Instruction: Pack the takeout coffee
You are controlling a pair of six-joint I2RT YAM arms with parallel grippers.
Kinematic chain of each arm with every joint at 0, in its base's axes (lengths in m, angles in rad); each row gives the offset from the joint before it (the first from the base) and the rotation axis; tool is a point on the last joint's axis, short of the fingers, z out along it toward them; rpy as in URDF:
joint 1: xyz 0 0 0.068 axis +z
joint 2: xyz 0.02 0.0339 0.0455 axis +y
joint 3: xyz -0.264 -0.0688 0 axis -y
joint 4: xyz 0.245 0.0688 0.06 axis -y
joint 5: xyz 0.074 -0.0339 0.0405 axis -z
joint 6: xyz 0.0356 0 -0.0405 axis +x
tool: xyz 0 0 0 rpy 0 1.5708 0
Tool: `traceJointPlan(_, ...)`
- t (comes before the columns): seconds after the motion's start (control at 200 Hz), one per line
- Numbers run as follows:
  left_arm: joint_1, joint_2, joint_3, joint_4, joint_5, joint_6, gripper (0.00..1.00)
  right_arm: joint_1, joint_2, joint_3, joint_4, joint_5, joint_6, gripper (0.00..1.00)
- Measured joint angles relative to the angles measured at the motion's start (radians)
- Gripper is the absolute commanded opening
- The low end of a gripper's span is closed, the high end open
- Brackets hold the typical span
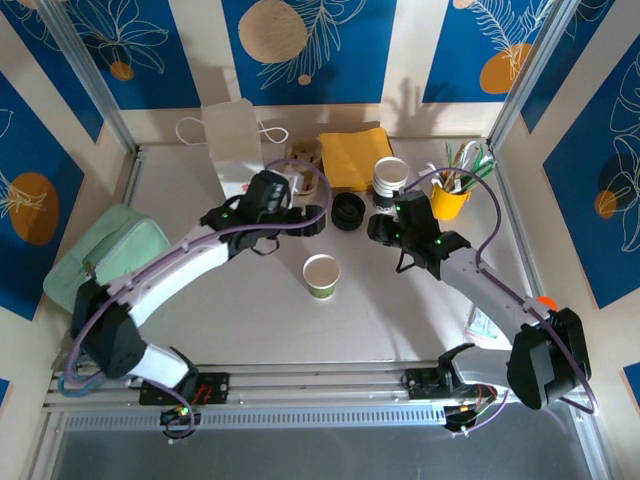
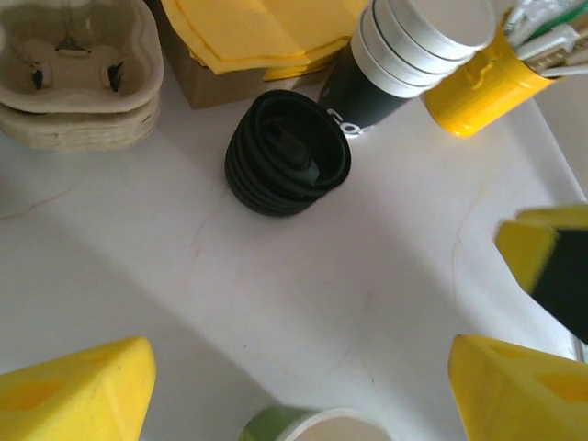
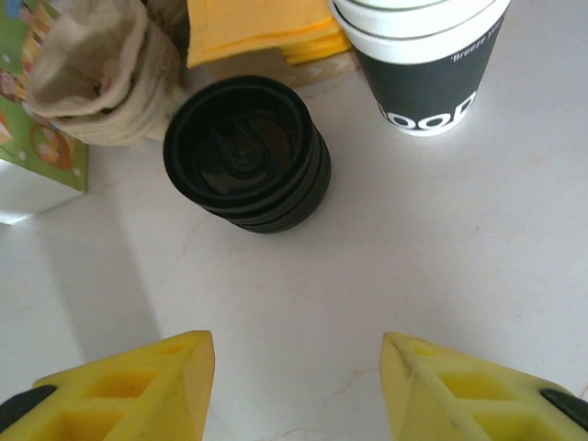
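**Coffee cup has no lid yet, both arms eyeing the lid stack**

The takeout coffee (image 1: 321,276) is standing upright in the middle of the desk (image 1: 250,320), green side, open top, nothing on it and nothing touching it. So I'd say we're at the "get a lid" step, well before any actual packing.

Just beyond it on the far side is the stack of black lids (image 1: 348,210). The left pincer (image 1: 312,222) sits just left of that stack and the right pincer (image 1: 381,228) just right of it. Both have their fingers spread with nothing between them. From the right wrist view the stack is dead ahead of the yellow fingers (image 3: 138,386).

Next move, my guess: one pincer has to peel off just the top lid without dragging the whole stack, then press it flat on the cup rim. The cup is light, so the other arm may need to steady it.

Further out: stack of cups (image 1: 390,182), yellow holder (image 1: 450,200), yellow napkins (image 1: 355,158), pulp carriers (image 1: 305,165), and the white paper bag (image 1: 232,140) at the far edge.

Hard to tell:
- whether the cup has anything in it; its rim is cut off at the bottom of the left wrist view
- how many lids are in the stack
- whether the bag's mouth is open
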Motion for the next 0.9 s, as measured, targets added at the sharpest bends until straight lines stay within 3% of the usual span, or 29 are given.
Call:
traceJointPlan(0.615,-0.062,0.56,0.578,-0.167,-0.264,-0.029,0.68,-0.002,0.062,-0.08,0.136,0.006,0.032,0.5)
traceJointPlan(0.9,-0.07,0.711,0.716,-0.253,-0.285,-0.027,0.56,-0.029,0.061,-0.08,0.141,0.005,0.043,0.49)
